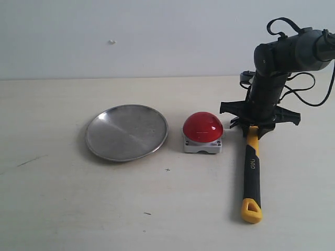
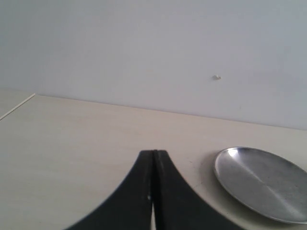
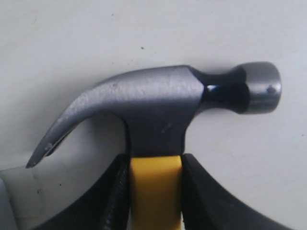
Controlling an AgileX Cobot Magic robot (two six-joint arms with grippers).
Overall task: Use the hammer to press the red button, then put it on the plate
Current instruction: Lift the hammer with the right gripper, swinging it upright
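Hammer (image 1: pixel 252 172) on the right of the table (image 1: pixel 63 209), just right of the button (image 1: pixel 203 128). Head lay far, looped end near. It appeared to lie flat, though I could not be sure it was not just lifted.

Right gripper (image 3: pixel 156 163) was clamped on the yellow neck directly below the head. Left gripper (image 2: pixel 153 160) was closed on nothing. Plate (image 1: pixel 126 132) sat left of the button, apart from it.

Handling, as judged: rigid and head-heavy. A hold close to the head keeps the weight by the jaws, but the long handle could swing or twist. The yellow neck looked smooth and might slip; the black grip would likely hold better.

Looks: dark steel head, curved split claw, round polished striking face. Handle was yellow at the neck, black along the middle with white lettering, and ended in a yellow loop.
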